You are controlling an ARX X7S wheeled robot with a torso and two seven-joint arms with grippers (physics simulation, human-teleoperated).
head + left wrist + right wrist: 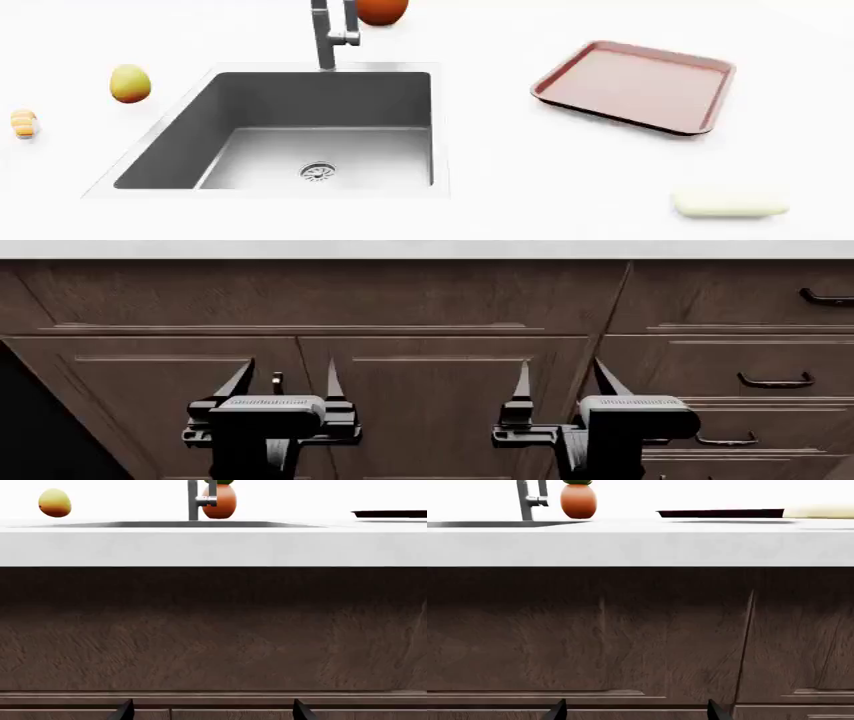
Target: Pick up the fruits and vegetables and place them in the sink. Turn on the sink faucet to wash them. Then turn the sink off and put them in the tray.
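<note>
I have nothing done yet: my left pincer (282, 388) and right pincer (558, 386) both hang spread and empty low before the dark cabinet doors (441, 400), well short of the white surface (561, 215), and the sink (287, 110) holds no fruit, so picking, washing, shutting off the water and loading all remain. By my count, one sure fruit waits: one yellow-green mango-like fruit (130, 84) far left of the sink, with one reddish pot-like object behind the single faucet (326, 35). One empty tray (635, 85) sits far right, one pale bar (730, 204) near right, one small orange-and-white object (23, 123) at the left edge.
</note>
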